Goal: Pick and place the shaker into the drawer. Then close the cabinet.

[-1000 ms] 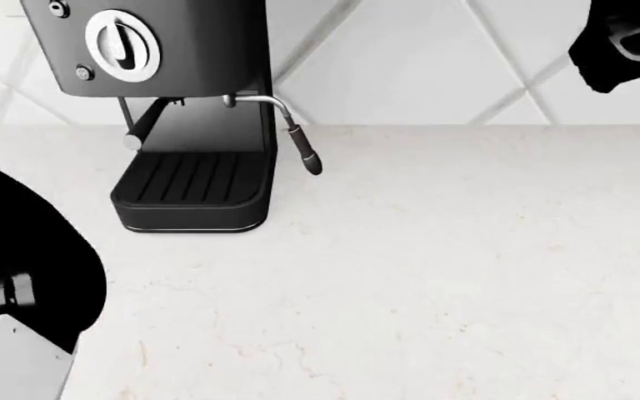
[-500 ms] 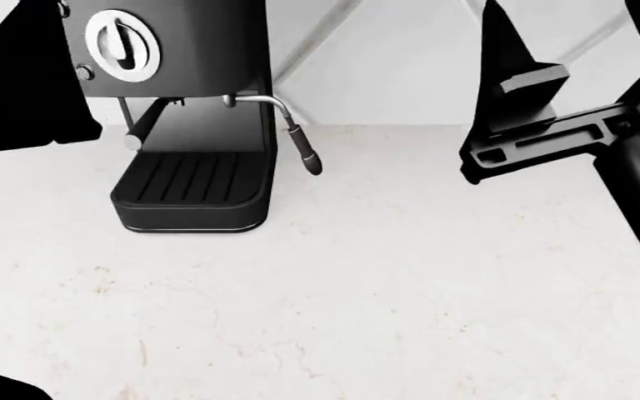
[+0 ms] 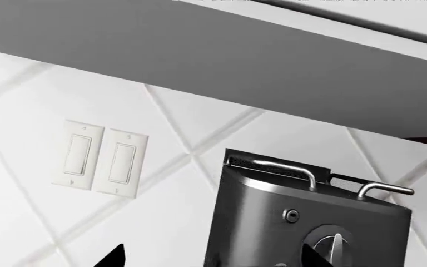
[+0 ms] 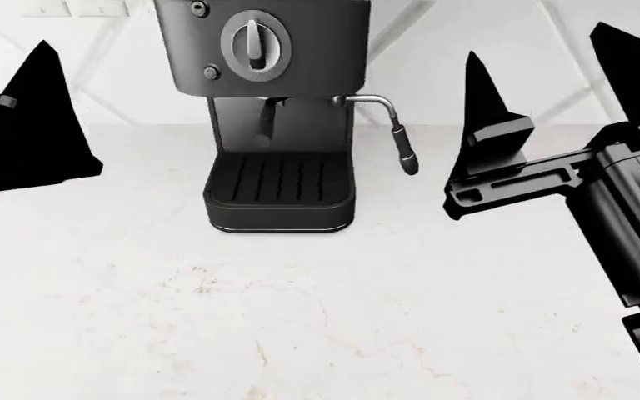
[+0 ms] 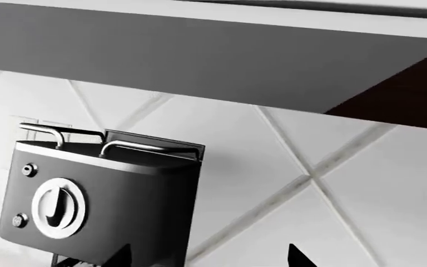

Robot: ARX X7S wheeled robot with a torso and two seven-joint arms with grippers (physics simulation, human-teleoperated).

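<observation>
nothing of the task appears done: no shaker, drawer or cabinet front is shown in any view. only a coffee machine (image 4: pixel 279 117) is seen on the surface (image 4: pixel 297 317). the right claw (image 4: pixel 553 79) is raised at right, spread and empty; the left claw (image 4: pixel 26 125) at left cannot be judged.

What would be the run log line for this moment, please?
left gripper: raised, jaws unclear | right gripper: open, empty | black espresso machine: on white speckled stone counter | shaker: not visible | drawer: not visible
</observation>
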